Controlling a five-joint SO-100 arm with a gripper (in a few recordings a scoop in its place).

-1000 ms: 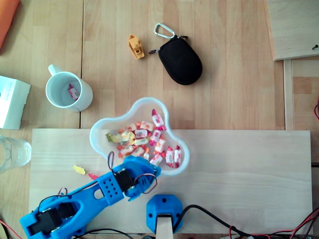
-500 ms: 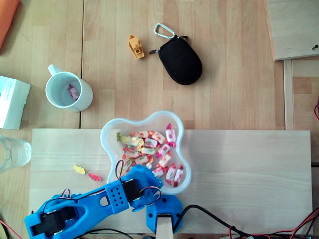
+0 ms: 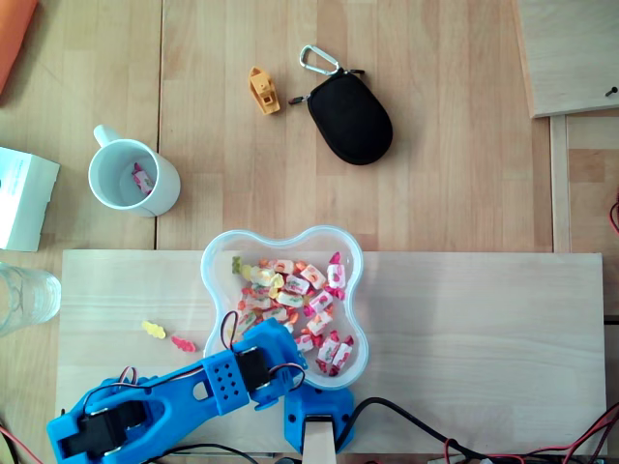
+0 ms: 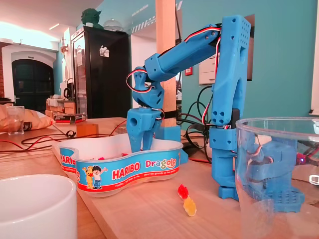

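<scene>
My blue arm's gripper (image 3: 288, 350) points straight down into a clear, lobed Haribo bowl (image 3: 319, 230) holding several wrapped candies (image 3: 290, 288). It sits at the bowl's near left lobe. In the fixed view the gripper (image 4: 141, 145) dips below the bowl's (image 4: 124, 172) rim, so its tips are hidden behind the wall. The fingers stand close together, and I cannot tell whether they hold a candy. Two loose gummies (image 3: 166, 335) lie on the board left of the bowl, and they also appear in the fixed view (image 4: 187, 201).
A white mug (image 3: 131, 177) with one candy inside stands at the left. A glass (image 3: 24, 298) and a white box (image 3: 21, 198) are at the left edge. A black pouch (image 3: 350, 118) and a small orange toy (image 3: 263, 91) lie at the back. The board's (image 3: 464, 329) right half is bare.
The bowl has slid right and toward the arm's base and turned a little. The arm has swung lower in the overhead view, with its gripper staying inside the bowl.
</scene>
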